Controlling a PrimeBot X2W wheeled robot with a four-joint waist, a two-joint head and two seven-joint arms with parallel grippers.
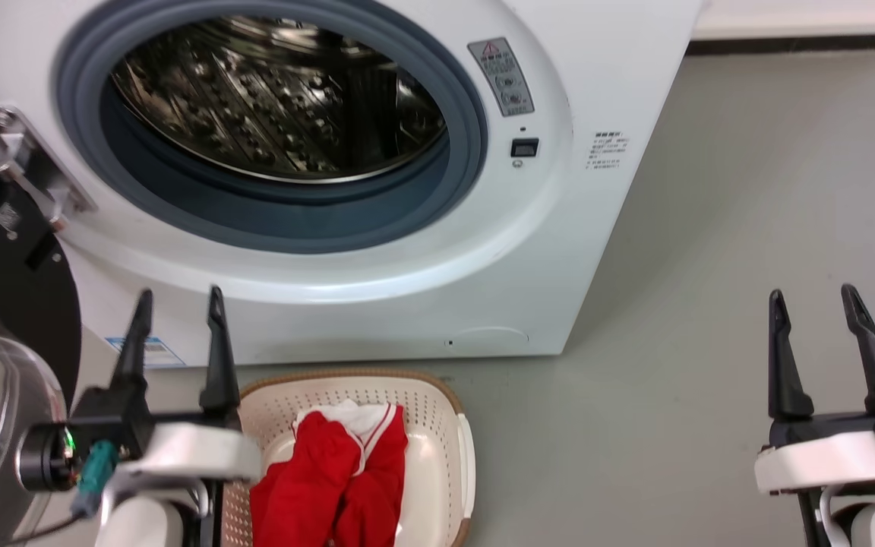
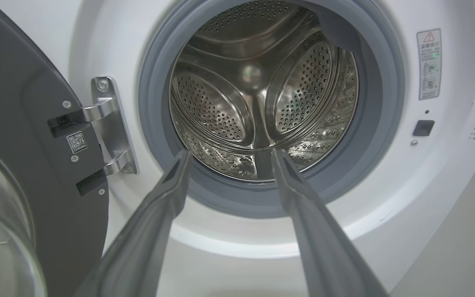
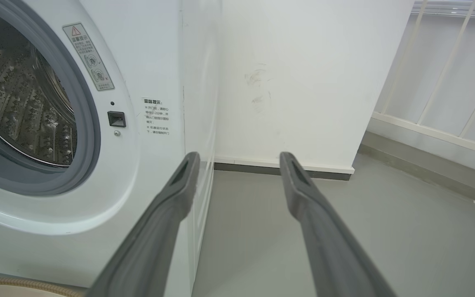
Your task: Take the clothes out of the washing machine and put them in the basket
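grey floor, white wall, pale railing

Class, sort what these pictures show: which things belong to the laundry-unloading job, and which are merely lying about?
Part of the job: large white front-loading washing machine with perforated steel drum; low cream perforated plastic basket, brown-rimmed; bright-red fabric clothes with white panels, lying in it; open left gripper; open right gripper.

Just there: smooth grey floor; plain white wall; pale barred railing.
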